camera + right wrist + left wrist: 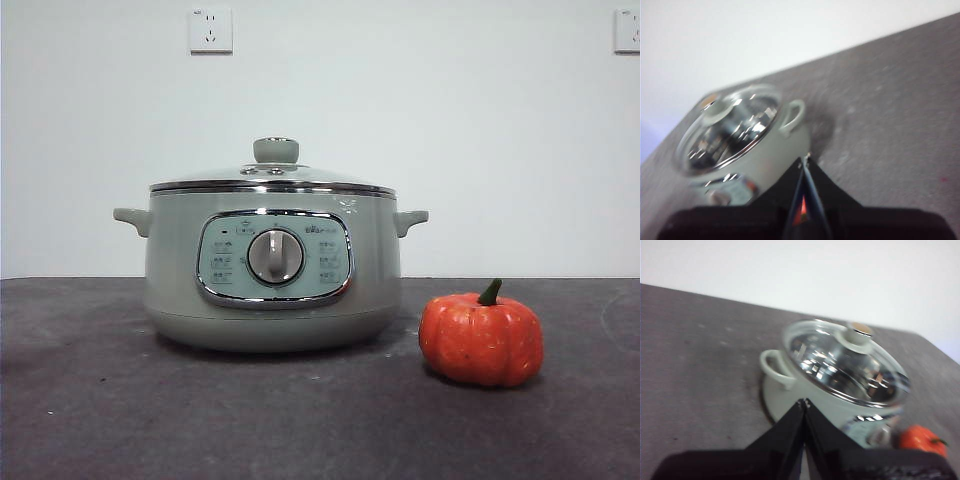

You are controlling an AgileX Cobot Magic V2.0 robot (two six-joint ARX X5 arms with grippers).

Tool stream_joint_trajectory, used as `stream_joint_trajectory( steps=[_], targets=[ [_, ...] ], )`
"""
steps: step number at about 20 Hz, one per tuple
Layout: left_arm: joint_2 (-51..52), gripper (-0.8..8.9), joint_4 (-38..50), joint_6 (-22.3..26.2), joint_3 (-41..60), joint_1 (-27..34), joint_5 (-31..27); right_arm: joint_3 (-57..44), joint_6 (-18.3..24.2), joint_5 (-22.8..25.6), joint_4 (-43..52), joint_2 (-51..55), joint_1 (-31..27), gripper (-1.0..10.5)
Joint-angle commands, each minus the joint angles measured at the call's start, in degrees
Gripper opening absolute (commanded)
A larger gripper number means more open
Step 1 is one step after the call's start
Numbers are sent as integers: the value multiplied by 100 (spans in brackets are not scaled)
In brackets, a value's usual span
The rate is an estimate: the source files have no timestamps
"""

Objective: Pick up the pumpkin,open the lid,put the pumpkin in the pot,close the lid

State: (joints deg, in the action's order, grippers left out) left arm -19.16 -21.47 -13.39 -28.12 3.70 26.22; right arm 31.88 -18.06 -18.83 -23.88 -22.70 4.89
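A: Front view, going left to right: the pot (pixel 272 270) sits left of centre on the dark grey bench (pixel 100 400), the lid (pixel 273 177) seated on its rim, knob up. Just right of it and a little nearer, apart from it, stands the pumpkin (pixel 481 338), stem up.

B: And the arms?

A: Neither one shows from the front. In the wrist views the left gripper (pixel 804 402) and the right gripper (pixel 805 159) both hang above the bench, jaws pressed together, holding nothing.

B: How will that pumpkin handle?

A: Likely light and stiff, a ribbed toy; I'd pinch across its body, in the grooves, so it can't roll. The lid looks like glass with a chrome rim, so fragile and slick; the knob is the place to grip.

B: Surroundings?

A: Matte grey bench, faintly speckled, good friction I'd judge. Plain white wall behind, with a socket (pixel 210 30) high up.
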Motion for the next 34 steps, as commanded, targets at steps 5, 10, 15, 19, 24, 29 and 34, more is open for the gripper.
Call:
stream_joint_trajectory(
  steps=[5,10,15,19,24,29,34],
  targets=[
    [-997,-8,-1307,1480,-1335,11,868,1915,1633,-990,-2026,-1449,13,-12],
    [-1486,-8,-2267,2116,-2074,11,1394,2900,2533,-1117,-3418,-2186,22,-12],
    [-1703,-8,-2900,2472,-2396,-4,1617,3178,2806,-1108,-3926,-2459,39,-12],
    [-1703,108,-2916,2511,-2400,-4,1596,3178,2798,-1113,-3805,-2465,50,118],
    [-1703,813,-2828,2496,-2402,-4,1585,3178,2667,-1126,-3738,-2492,50,746],
    [-1703,813,-2826,2439,-2402,-4,1585,3178,2651,-1123,-3740,-2625,77,743],
    [-1703,813,-2824,2391,-2402,-4,1589,3178,2653,-946,-3552,-3399,656,743]
  ],
)
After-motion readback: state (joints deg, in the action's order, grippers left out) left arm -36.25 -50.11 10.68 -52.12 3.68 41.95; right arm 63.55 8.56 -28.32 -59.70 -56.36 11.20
